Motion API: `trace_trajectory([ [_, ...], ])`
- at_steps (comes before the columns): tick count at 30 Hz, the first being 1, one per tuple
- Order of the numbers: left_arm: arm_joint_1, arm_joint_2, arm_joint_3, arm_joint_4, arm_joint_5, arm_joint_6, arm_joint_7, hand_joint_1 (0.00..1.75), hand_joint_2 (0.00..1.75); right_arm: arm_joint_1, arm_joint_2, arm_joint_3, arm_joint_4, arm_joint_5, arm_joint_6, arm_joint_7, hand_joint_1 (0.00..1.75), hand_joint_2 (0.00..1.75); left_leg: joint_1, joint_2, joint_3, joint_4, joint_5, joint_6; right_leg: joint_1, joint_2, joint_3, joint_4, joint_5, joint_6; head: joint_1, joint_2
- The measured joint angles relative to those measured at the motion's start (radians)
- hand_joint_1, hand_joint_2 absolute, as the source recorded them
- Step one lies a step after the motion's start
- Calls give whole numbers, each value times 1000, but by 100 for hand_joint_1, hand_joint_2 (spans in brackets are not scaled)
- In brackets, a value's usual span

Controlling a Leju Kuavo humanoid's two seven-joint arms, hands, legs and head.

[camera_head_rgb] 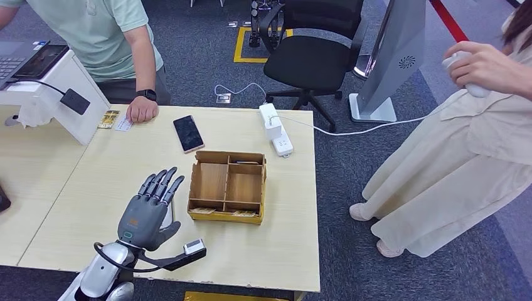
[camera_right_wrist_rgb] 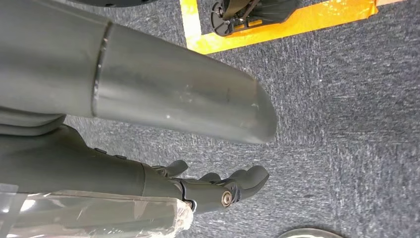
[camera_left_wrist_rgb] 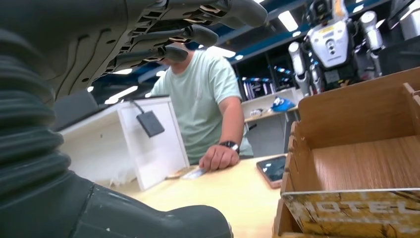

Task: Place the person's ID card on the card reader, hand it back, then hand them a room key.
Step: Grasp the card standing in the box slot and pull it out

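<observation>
At the far left corner of the surface (camera_head_rgb: 125,163), about eleven o'clock from the left robot hand (camera_head_rgb: 149,210), the ID card (camera_head_rgb: 123,125) lies flat just beside the person's hand (camera_head_rgb: 142,110), with a gold-patterned card (camera_head_rgb: 108,118) close at its nine o'clock side. I judge the ID card to be thin, light and stiff, smooth-faced and lying flush, so it will be slippery to lift; the best hold is likely a pinch on its two long edges, after sliding it to the surface's border or tipping one edge up.

The card reader (camera_head_rgb: 75,101), a small dark pad on a cable, is mounted on the sloped face of the white stand (camera_head_rgb: 59,94) at about ten o'clock from the card. A phone (camera_head_rgb: 188,133) lies at three o'clock from the card, and the wooden compartment box (camera_head_rgb: 228,185) sits nearer the robot, with gold-printed room key cards (camera_head_rgb: 226,214) in its front slot, where the left wrist view reads hotel lettering.

The left robot hand hovers over the surface, well apart from the card, fingers spread and straight, holding nothing. The right robot hand (camera_right_wrist_rgb: 218,186) hangs above the carpet with fingers loosely curled and apart, empty. The reach to the card has not yet begun.
</observation>
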Motion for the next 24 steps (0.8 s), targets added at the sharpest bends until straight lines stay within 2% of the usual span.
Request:
trace_trajectory([
  [13,-66,9,0,57,-28,-6,-4,0,175,-8,0,29,0,15,1,12,0,0,0,0,0,0,0,0,0,0,0,0,0,0,0,0],
  [24,-90,26,-36,87,120,-116,-26,0,175,-12,0,38,0,13,0,13,0,0,0,0,0,0,0,0,0,0,0,0,0,0,0,0],
])
